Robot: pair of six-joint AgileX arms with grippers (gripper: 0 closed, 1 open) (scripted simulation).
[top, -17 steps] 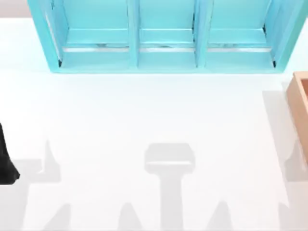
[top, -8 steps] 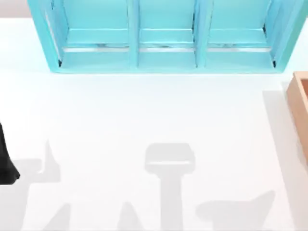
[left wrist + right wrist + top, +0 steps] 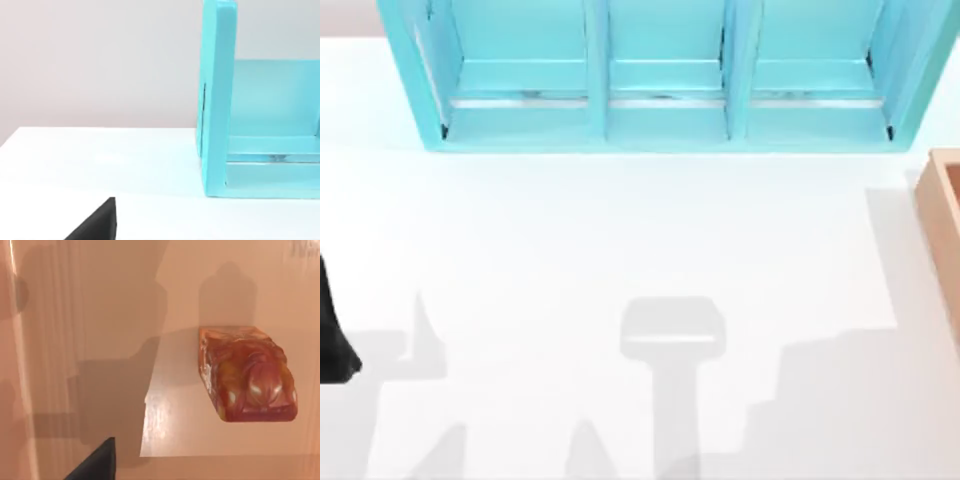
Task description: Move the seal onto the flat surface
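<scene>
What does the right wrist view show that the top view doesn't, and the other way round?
Right wrist view: the seal, reddish-orange, standing on a tan wooden floor, with a dark corner of the right arm's gripper near it.

Top view: the turquoise shelf unit along the far edge, the white tabletop crossed by grey shadows, and a dark part of the left arm at the left edge.

Shared: tan wood, seen in the top view as the corner of the wooden box at the right edge.
</scene>
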